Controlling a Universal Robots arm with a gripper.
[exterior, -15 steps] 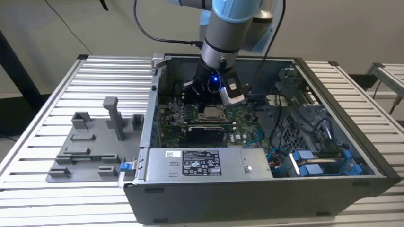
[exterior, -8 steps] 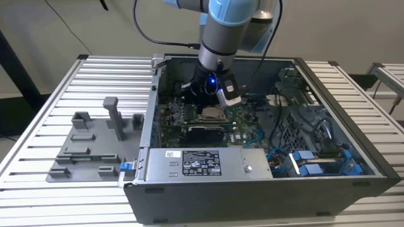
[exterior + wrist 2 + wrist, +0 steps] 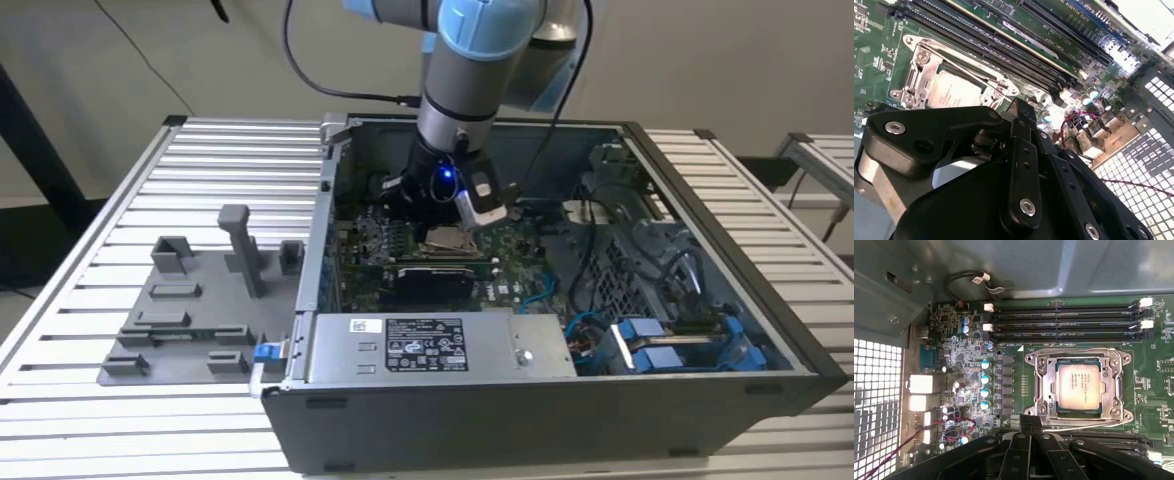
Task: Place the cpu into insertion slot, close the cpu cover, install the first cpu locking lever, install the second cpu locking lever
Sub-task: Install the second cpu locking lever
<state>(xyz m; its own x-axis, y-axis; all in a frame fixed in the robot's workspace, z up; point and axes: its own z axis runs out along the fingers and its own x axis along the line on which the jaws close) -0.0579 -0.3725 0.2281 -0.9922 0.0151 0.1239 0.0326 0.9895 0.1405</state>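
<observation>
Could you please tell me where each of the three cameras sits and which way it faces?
Exterior view: off the arm, above the open grey computer case, looking down at the blue-and-grey arm inside.
First wrist view: on the arm, facing the green motherboard; black gripper at the edge.
Second wrist view: on the arm, obliquely over the board, gripper in front.
Both wrist views share the silver-topped square cpu seated under the silver metal cpu cover.

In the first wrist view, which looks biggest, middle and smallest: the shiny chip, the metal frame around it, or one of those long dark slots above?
Largest to smallest as they appear:
1. One long dark memory slot, longest by far, though thin
2. The cpu cover, framing the chip
3. The cpu, sitting inside that frame
</observation>
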